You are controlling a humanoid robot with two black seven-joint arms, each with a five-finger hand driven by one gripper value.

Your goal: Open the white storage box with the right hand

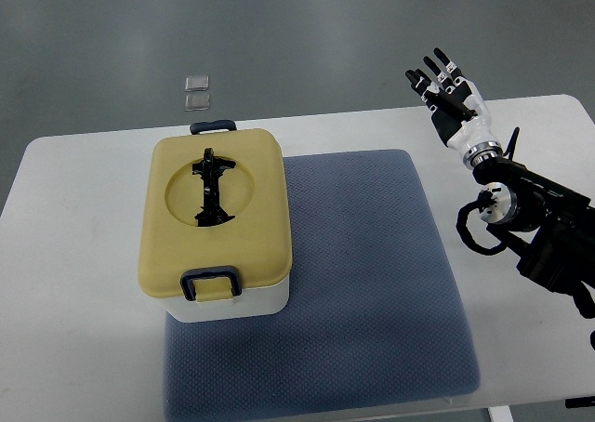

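Box (218, 227) sits on the left half of the tabletop (74, 283), its right part and near end resting on the left edge of a blue-grey mat (372, 283) that covers the middle of the tabletop and reaches its near edge. The box has a white body, visible below the lid at the near end, and a yellow lid (251, 199) that lies flat and closed over it. A round recess in the lid holds a black folded handle (208, 188), lying lengthwise from the far side toward the near side. A dark latch (211, 283) sits at the near edge of the lid, and a second latch (213, 125) shows at the far edge. What the box holds cannot be seen with the lid down.

Right hand (451, 101) hangs over the far right corner of the tabletop, well apart from the box, with the mat's width between them. Its black-tipped fingers (435, 69) are spread and straight, pointing away toward the far edge, holding nothing. The white palm joins a black forearm (530, 217) that enters from the right edge.

Beyond the far edge, on the grey floor (325, 32), lie two small clear squares (197, 91), touching each other.
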